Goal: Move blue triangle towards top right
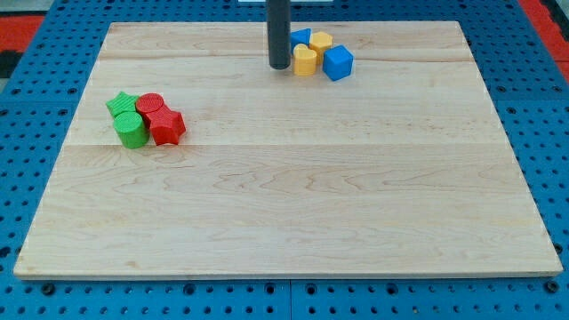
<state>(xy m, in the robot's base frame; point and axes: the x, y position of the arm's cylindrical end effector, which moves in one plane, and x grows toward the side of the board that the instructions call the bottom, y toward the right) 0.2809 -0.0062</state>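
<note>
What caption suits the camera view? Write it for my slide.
My tip rests left of the blue triangle, clustered with two yellow blocks and a blue cube.

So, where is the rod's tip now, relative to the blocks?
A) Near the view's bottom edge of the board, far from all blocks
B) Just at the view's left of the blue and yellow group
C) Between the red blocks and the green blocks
B: my tip stands at the view's left of the yellow block and the blue triangle, in the group near the view's top.
</note>
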